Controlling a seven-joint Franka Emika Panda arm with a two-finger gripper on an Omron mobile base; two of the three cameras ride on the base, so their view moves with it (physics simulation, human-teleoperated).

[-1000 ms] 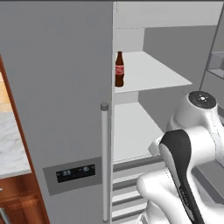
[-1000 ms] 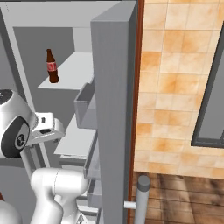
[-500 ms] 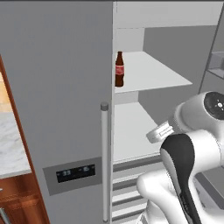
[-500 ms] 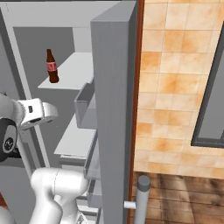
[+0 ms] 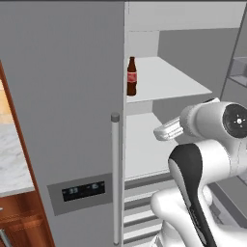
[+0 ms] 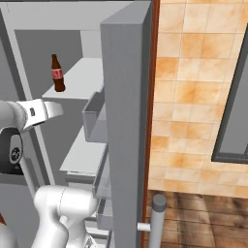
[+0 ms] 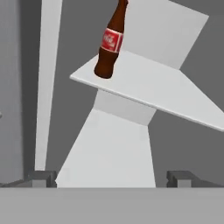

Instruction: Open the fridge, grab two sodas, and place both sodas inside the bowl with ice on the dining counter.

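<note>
Warm tan and orange wall tiles point(image 6: 193, 87) cover the kitchen wall, where a dark-framed window point(image 6: 232, 106) sits at the right edge. Brown wood plank flooring point(image 6: 203, 213) runs below. At the far left, a marble countertop point(image 5: 12, 164) tops reddish-brown wood cabinets point(image 5: 21, 222).

Grey fridge point(image 5: 62, 111) with pale grey shelves; dark brown soda point(image 5: 131, 77) wears a red label

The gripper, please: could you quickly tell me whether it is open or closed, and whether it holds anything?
Gripper: open and empty, fingertips wide apart, pointed at the soda bottle standing on the fridge shelf.
</note>
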